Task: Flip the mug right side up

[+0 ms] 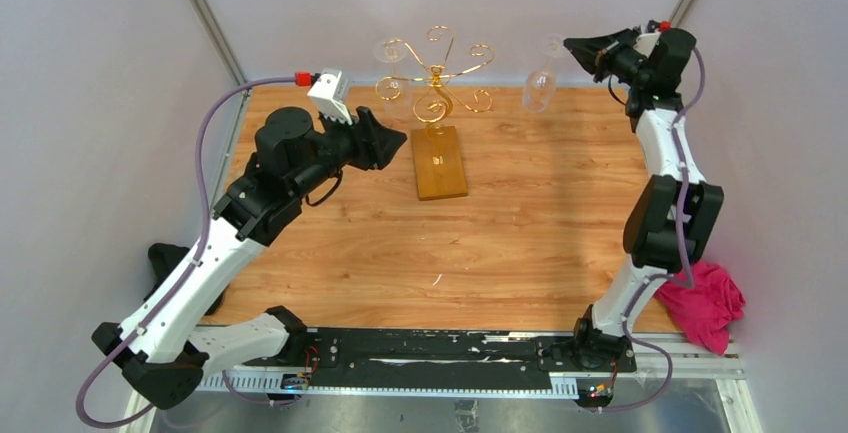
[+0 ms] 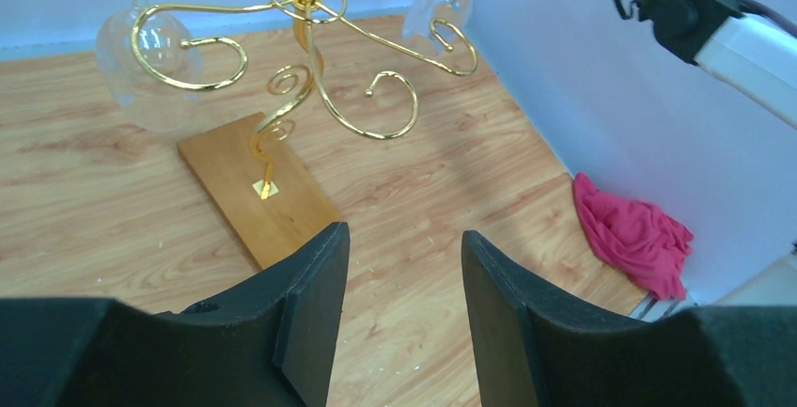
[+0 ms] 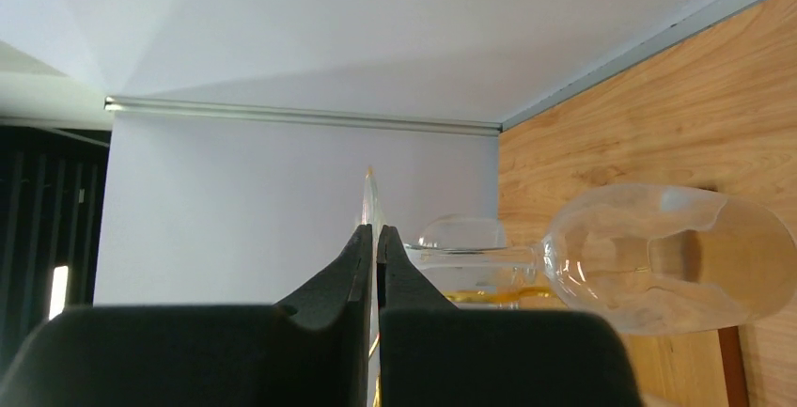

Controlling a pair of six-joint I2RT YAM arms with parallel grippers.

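By the back wall, pinching the glass (image 1: 540,88) by its foot with the right gripper (image 1: 575,45) to flip it, with the left gripper (image 2: 402,233) open.

wine glass (image 1: 540,88) held by right tool (image 1: 578,48), gold rack (image 1: 437,83) centre, pink cloth (image 1: 705,303)
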